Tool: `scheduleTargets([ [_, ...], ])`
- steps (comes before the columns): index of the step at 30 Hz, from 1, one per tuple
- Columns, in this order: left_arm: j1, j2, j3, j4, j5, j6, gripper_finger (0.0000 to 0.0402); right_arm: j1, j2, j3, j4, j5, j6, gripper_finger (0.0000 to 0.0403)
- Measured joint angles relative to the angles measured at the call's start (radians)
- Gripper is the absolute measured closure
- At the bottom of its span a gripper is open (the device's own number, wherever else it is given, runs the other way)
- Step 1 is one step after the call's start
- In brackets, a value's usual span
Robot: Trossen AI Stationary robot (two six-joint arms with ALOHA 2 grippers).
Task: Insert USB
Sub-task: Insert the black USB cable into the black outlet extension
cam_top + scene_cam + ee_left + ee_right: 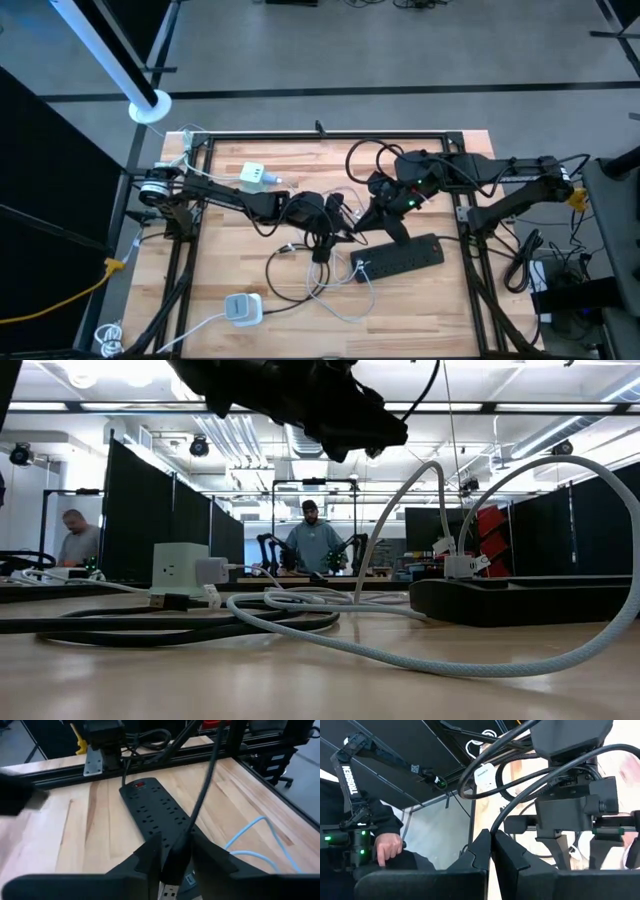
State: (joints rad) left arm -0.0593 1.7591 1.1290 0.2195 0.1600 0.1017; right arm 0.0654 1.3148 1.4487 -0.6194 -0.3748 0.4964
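Above the power strip (160,812) my left gripper (172,852) is clamped on the USB plug (169,891), my right gripper (491,845) shut on the black cable nearby; a tilted plug could miss its port.

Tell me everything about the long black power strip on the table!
The long black plastic power strip lies flat on the wooden table, toward the right side, turned at a slant. Its top carries rows of outlets and a red switch at one end, where a black cord leaves it. A white plug with a pale cable sits at its other end. The left gripper holds a black USB cable above it.
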Motion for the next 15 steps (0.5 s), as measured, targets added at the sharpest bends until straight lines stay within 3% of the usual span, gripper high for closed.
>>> scheduleTargets([
  [6, 0.000, 0.000, 0.000, -0.011, 0.010, -0.048, 0.0382, 0.000, 0.000, 0.000, -0.021, 0.000, -0.002, 0.0403],
  [11, -0.002, -0.002, 0.000, -0.013, 0.011, -0.103, 0.0382, 0.000, 0.000, 0.000, -0.021, 0.023, -0.001, 0.0403],
  [15, -0.003, -0.018, 0.007, -0.010, 0.061, -0.140, 0.0382, 0.000, -0.001, 0.000, -0.016, 0.204, -0.003, 0.0397],
])
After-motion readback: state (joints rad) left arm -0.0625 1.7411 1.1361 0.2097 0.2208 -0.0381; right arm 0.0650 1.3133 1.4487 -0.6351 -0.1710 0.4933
